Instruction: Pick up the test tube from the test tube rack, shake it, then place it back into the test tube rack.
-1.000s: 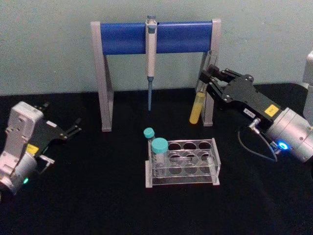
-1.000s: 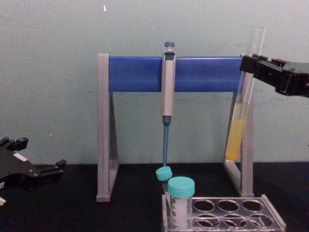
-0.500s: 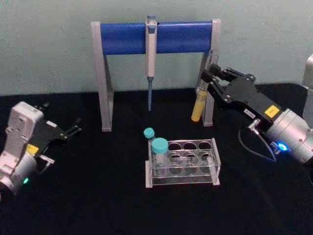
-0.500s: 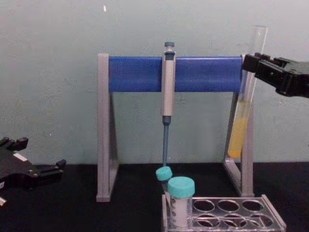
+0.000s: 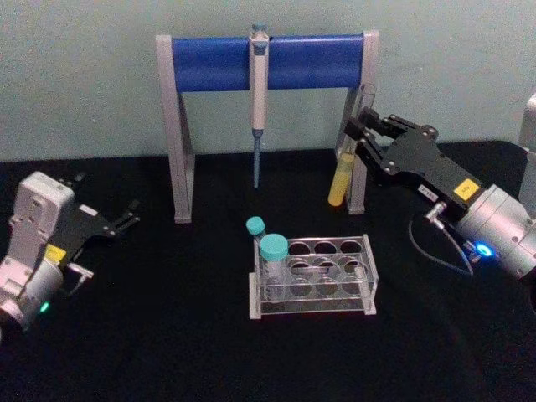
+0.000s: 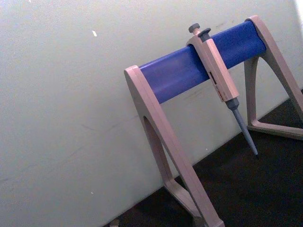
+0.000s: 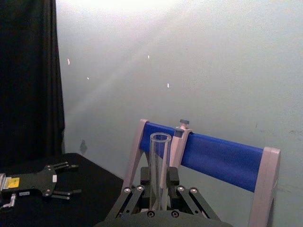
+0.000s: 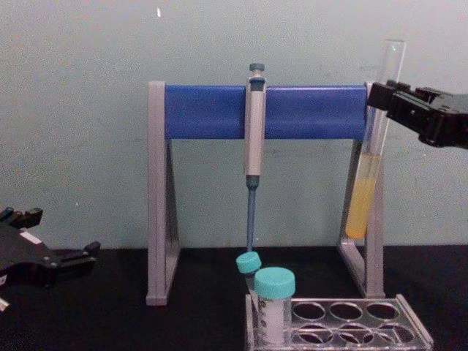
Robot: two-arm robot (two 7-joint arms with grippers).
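One test tube (image 5: 337,182), open-topped with yellow liquid in its lower part, hangs slightly tilted above the table's (image 5: 167,343) far right area, in front of the pipette stand's (image 5: 209,64) right leg and well apart from the test tube rack (image 5: 311,311). The right gripper (image 5: 356,138) is clamped on its upper glass. The single clear rack sits mid-table, its left-end holes holding two teal-capped tubes (image 5: 273,249), the other holes open. One pipette (image 5: 258,84) hangs from the stand's blue bar near the far edge. Broad black table lies open from the rack to the near edge. The left gripper (image 5: 107,194) rests by the left edge, fingers spread apart.
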